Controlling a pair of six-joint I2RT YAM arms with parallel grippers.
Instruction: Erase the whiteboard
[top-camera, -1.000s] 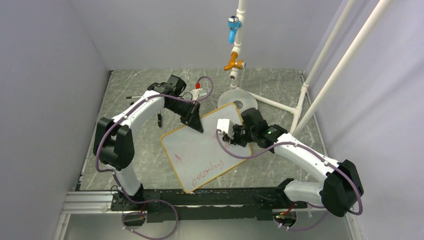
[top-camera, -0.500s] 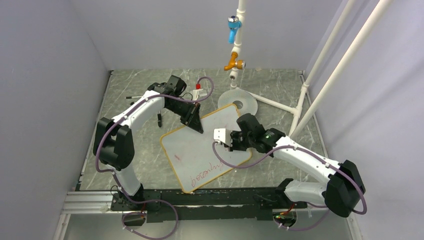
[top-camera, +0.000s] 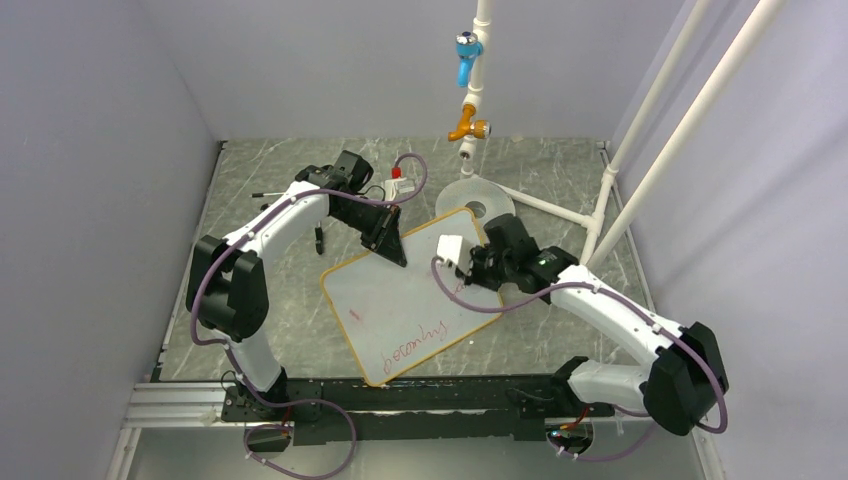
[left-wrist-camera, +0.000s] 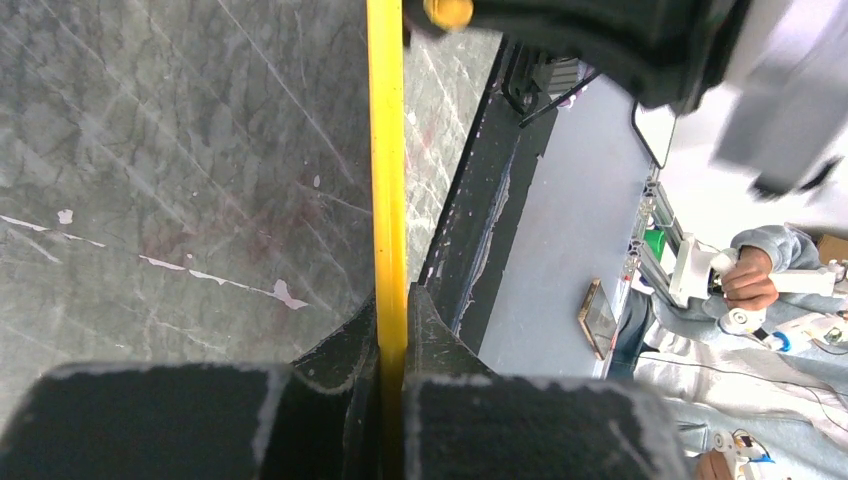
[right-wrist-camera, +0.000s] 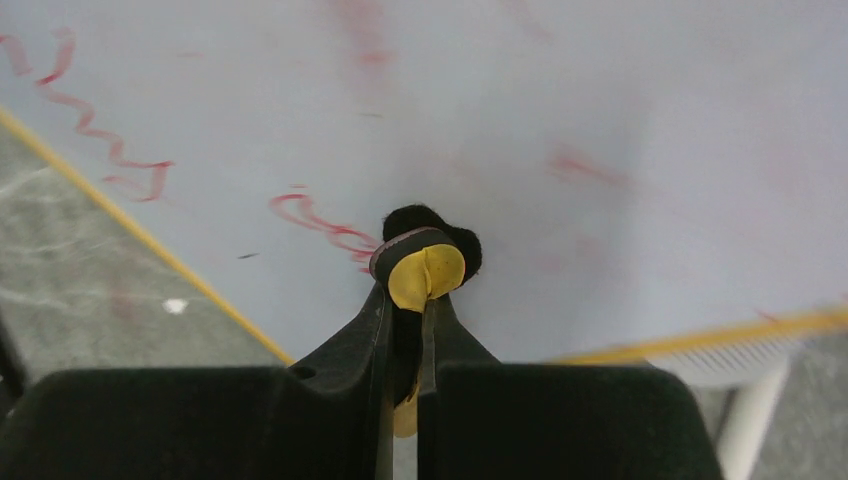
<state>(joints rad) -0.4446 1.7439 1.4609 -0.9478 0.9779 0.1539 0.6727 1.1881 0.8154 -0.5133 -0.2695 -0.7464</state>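
The whiteboard (top-camera: 400, 295), white with a thin orange frame, lies slantwise on the marble table. Red handwriting (top-camera: 415, 341) runs along its near edge, and a faint red mark sits left of centre. My left gripper (top-camera: 393, 247) is shut on the board's far edge; in the left wrist view the yellow frame (left-wrist-camera: 385, 150) runs edge-on between the closed jaws (left-wrist-camera: 392, 300). My right gripper (top-camera: 474, 270) is over the board's right part, shut on a small yellow-and-black eraser (right-wrist-camera: 425, 268). The eraser presses on the white surface (right-wrist-camera: 620, 90) beside a red stroke (right-wrist-camera: 318, 222).
A round grey disc (top-camera: 476, 204) lies in front of a white pipe stand with blue (top-camera: 465, 50) and orange (top-camera: 467, 127) valves just beyond the board. White pipes (top-camera: 640, 130) slant up at the right. A black pen (top-camera: 318, 240) lies left of the board. Walls close in on both sides.
My right gripper slid with the eraser toward the near left across the board, then back to the far right. The left gripper and the board stayed put.
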